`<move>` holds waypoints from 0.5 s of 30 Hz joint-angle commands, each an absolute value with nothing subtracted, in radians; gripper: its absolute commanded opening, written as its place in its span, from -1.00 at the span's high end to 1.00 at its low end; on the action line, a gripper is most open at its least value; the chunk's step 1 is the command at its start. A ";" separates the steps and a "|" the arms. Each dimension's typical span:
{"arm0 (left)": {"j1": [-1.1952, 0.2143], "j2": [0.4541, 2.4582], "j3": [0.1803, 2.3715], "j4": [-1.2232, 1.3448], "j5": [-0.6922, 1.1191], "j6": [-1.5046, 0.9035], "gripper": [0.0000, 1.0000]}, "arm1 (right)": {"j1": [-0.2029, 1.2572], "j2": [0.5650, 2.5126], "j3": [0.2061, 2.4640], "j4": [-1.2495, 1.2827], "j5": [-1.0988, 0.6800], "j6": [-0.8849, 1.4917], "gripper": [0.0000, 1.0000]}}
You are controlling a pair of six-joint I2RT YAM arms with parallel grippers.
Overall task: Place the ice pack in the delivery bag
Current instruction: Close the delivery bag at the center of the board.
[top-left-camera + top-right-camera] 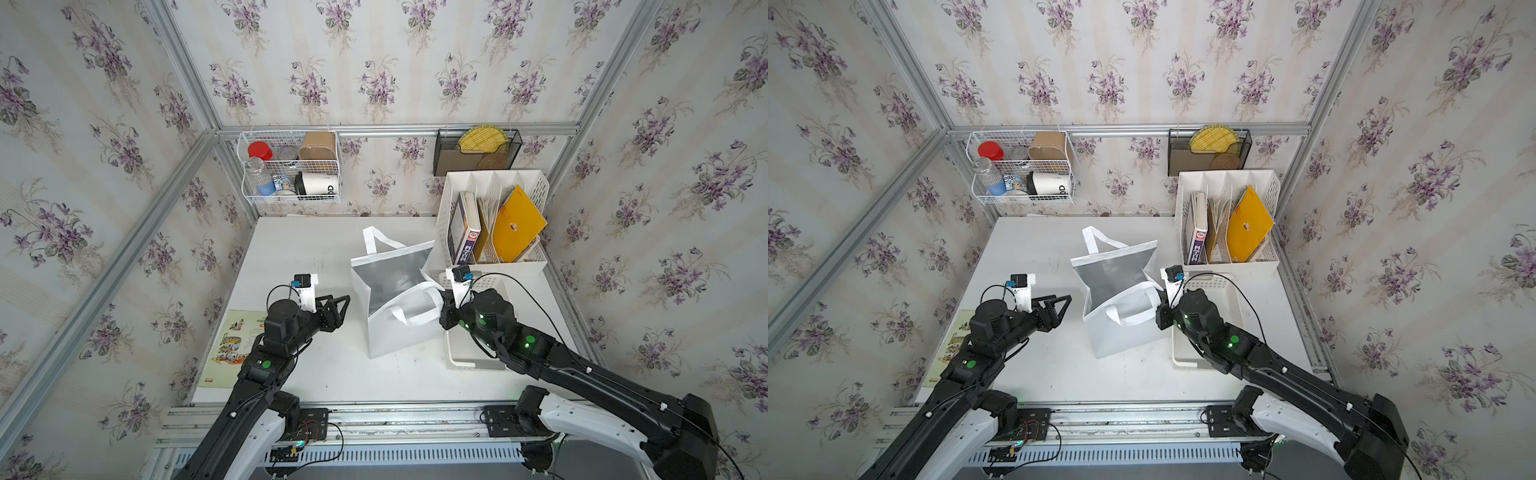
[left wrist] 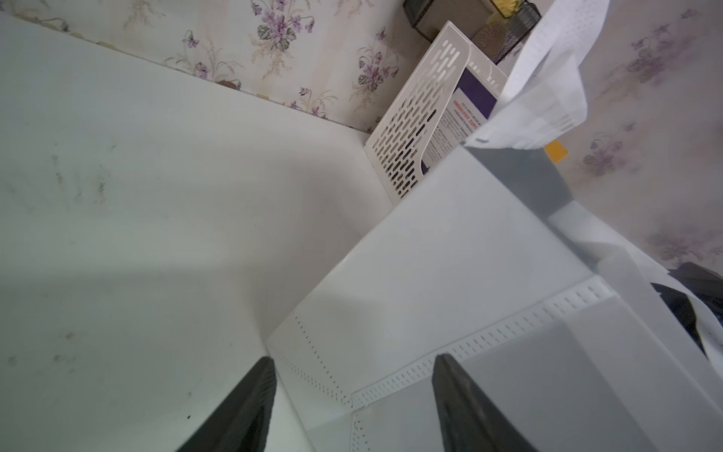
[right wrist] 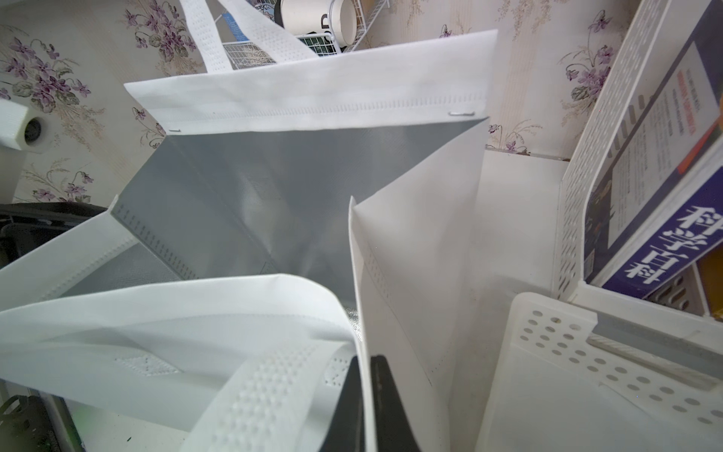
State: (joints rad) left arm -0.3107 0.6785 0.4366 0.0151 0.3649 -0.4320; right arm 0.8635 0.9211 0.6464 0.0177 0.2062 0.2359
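On scuffed white table point(image 1: 291, 249), floral walls point(image 1: 374, 62), delivery bag point(image 1: 399, 332), right gripper point(image 3: 365, 362) pinching its rim, left gripper point(image 2: 355, 358) parted.

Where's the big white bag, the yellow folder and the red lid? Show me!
delivery bag point(image 1: 405, 338): in a top view, on its white front wall.
yellow folder point(image 1: 521, 226): in a top view, on the middle of its cover.
red lid point(image 1: 259, 150): in a top view, on its round top.
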 commanded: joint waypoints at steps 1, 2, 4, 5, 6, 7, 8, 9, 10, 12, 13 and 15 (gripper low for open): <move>-0.307 0.780 0.462 0.278 0.526 -0.371 -0.37 | 0.843 0.915 0.653 0.019 0.188 0.237 1.00; -0.306 0.821 0.472 0.309 0.560 -0.365 -0.37 | 0.836 0.913 0.652 0.017 0.179 0.236 1.00; -0.305 0.880 0.486 0.362 0.602 -0.351 -0.37 | 0.824 0.911 0.655 0.013 0.163 0.239 1.00; -0.303 0.902 0.489 0.380 0.612 -0.341 -0.37 | 0.822 0.912 0.655 0.010 0.160 0.238 1.00; -0.300 0.918 0.488 0.395 0.618 -0.324 -0.37 | 0.821 0.912 0.655 0.009 0.158 0.237 1.00; -0.298 0.930 0.484 0.414 0.630 -0.316 -0.37 | 0.820 0.913 0.654 0.008 0.156 0.236 1.00; -0.294 0.940 0.480 0.432 0.645 -0.310 -0.37 | 0.820 0.913 0.654 0.009 0.152 0.236 1.00; -0.289 0.949 0.476 0.460 0.669 -0.309 -0.36 | 0.817 0.915 0.653 0.009 0.147 0.234 1.00; -0.281 0.961 0.473 0.488 0.708 -0.313 -0.36 | 0.816 0.917 0.652 0.011 0.141 0.232 1.00; -0.255 1.002 0.476 0.534 0.778 -0.330 -0.36 | 0.814 0.924 0.651 0.017 0.135 0.232 1.00; -0.241 1.022 0.478 0.553 0.815 -0.341 -0.36 | 0.813 0.929 0.651 0.020 0.134 0.232 1.00; -0.215 1.072 0.482 0.627 0.891 -0.382 -0.34 | 0.811 0.937 0.653 0.026 0.129 0.233 1.00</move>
